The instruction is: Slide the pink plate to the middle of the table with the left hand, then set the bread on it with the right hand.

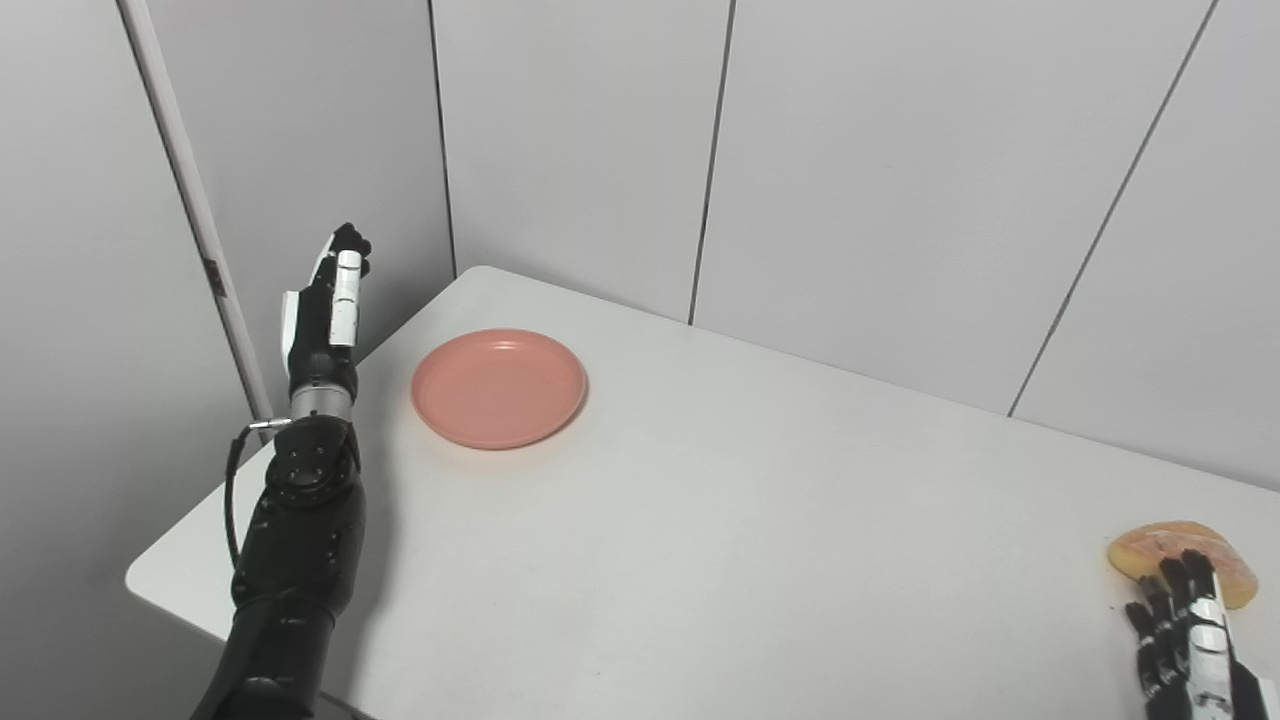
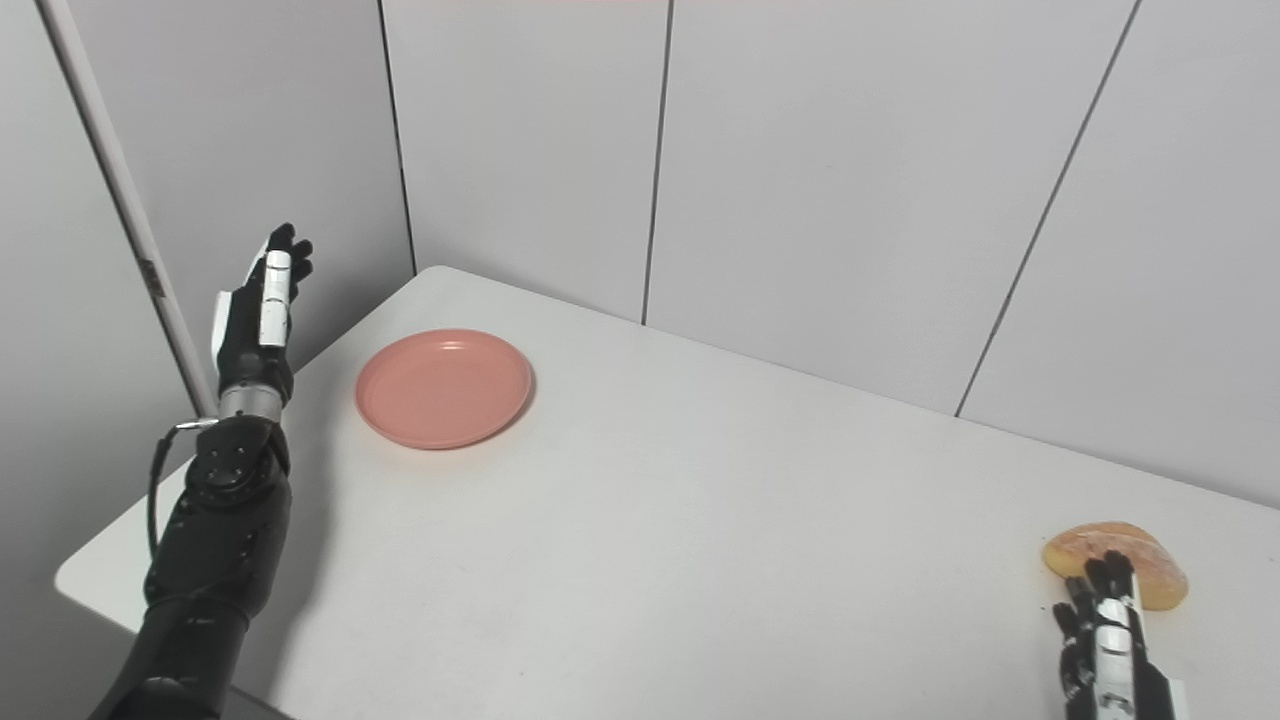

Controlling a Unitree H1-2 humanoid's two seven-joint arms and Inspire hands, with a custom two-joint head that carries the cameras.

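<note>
The pink plate (image 1: 499, 387) lies flat on the white table (image 1: 700, 520), toward its far left corner. My left hand (image 1: 326, 300) is raised upright over the table's left edge, left of the plate and apart from it, with fingers straight and holding nothing. A golden piece of bread (image 1: 1180, 560) rests at the table's right side. My right hand (image 1: 1185, 640) comes in at the bottom right, fingers spread, their tips at the bread's near edge; I cannot tell whether they touch it.
Grey wall panels (image 1: 850, 180) stand close behind the table's back edge. A pale upright post (image 1: 195, 210) runs just behind the left hand. Bare tabletop lies between the plate and the bread.
</note>
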